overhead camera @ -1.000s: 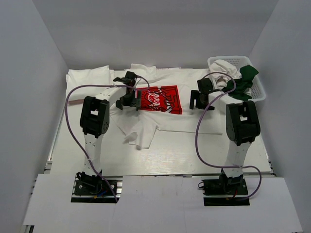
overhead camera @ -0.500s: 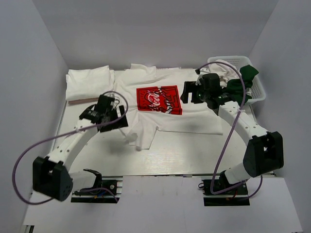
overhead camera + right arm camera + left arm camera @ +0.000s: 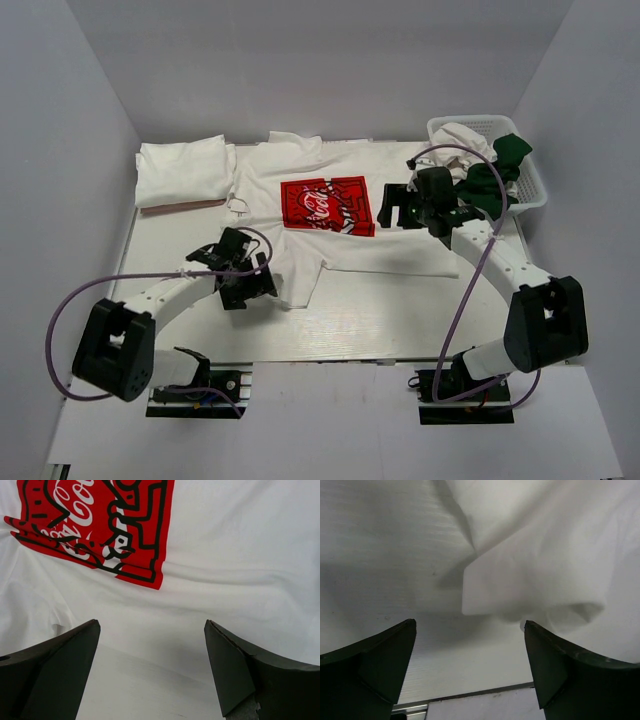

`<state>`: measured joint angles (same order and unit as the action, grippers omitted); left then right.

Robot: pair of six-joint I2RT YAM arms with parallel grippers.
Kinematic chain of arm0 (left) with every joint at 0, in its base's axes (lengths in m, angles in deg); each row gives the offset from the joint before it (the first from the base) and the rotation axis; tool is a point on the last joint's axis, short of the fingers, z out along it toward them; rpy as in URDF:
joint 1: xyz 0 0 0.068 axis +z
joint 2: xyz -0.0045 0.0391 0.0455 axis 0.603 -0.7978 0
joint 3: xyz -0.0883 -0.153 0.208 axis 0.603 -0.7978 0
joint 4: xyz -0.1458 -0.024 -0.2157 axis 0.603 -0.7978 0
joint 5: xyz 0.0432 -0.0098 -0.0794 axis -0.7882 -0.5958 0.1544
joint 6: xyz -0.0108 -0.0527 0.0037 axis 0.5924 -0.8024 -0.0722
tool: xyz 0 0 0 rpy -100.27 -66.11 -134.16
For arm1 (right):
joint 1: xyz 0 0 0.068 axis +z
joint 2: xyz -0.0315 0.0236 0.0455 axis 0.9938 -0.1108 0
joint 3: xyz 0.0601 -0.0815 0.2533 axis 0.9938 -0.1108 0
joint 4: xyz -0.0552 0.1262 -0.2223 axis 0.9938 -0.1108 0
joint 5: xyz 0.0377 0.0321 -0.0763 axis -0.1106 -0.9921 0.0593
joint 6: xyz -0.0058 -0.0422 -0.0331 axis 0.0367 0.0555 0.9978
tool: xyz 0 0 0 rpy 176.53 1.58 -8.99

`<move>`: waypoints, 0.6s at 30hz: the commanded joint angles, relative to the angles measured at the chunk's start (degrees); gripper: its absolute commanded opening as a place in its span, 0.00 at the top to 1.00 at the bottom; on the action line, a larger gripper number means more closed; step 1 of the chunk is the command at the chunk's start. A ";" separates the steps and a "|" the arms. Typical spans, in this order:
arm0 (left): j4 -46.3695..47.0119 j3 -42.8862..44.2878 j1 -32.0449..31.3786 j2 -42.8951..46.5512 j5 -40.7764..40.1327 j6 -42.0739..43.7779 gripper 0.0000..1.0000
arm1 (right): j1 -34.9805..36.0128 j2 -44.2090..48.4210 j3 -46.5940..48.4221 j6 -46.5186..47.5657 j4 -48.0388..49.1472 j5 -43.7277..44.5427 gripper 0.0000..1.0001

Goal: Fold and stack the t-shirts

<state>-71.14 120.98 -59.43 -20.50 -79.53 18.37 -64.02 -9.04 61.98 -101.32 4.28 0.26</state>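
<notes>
Wide apart stand my left fingers (image 3: pixel 375 665), with nothing clamped between them. My left gripper (image 3: pixel 469 626) hangs low over the table (image 3: pixel 380 555), and a folded-over white sleeve flap of the Coca-Cola t-shirt (image 3: pixel 535 570) lies just beyond the gap, in the upper right of that wrist frame. Whether the tips touch cloth I cannot tell. My right fingers (image 3: pixel 50 670) are spread just as wide and hold nothing. My right gripper (image 3: pixel 151 623) hovers over the same shirt's white front, with the red square print (image 3: pixel 95 525) in the upper left of its wrist frame. Seen from overhead, that shirt lies spread print-up across the middle of the frame, my left gripper at its lower left edge and my right just right of the print. Folded white t-shirts (image 3: pixel 180 172) sit in the upper left. At the upper right, the white lattice basket (image 3: pixel 535 190) holds a dark green t-shirt (image 3: pixel 495 180) and a crumpled white t-shirt (image 3: pixel 462 140).
</notes>
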 commanded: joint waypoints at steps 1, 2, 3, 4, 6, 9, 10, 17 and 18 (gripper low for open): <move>1.63 3.35 -1.81 -4.67 -6.26 -2.92 0.04 | -0.10 2.63 -0.51 -0.39 0.06 3.40 0.10; 0.84 4.83 -2.69 -6.18 -7.94 -4.40 0.04 | -0.19 1.76 -0.42 -0.48 -0.04 3.93 0.10; -0.82 5.63 -3.22 -9.24 -11.00 -4.42 0.07 | -0.11 2.62 -0.24 -0.31 -0.30 4.55 0.10; -1.88 6.51 -3.75 -9.27 -12.33 -5.11 0.09 | -0.19 2.71 -0.24 -0.13 -0.22 4.73 0.10; -3.73 8.97 -5.51 -13.56 -14.71 -6.26 0.12 | -0.19 2.54 -0.33 -0.04 -0.21 4.99 0.10; -6.98 11.08 -8.06 -18.14 -18.49 -8.10 0.21 | -0.19 2.28 -0.15 -0.13 -0.39 5.60 0.10; -10.21 11.70 -8.67 -19.28 -20.76 -8.89 0.27 | -0.19 2.28 -0.15 -0.13 -0.56 6.30 0.10; -17.35 10.82 -13.15 -23.77 -21.85 -13.99 0.50 | -0.37 2.89 -1.03 0.13 -0.65 10.17 0.10; -17.88 10.13 -13.16 -23.77 -20.80 -14.00 0.58 | -0.28 2.80 -0.95 0.05 -0.92 10.70 0.10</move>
<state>-81.08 135.49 -71.43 -40.45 -99.15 6.13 -64.11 -7.99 61.01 -101.43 3.86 7.96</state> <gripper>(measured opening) 0.451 0.905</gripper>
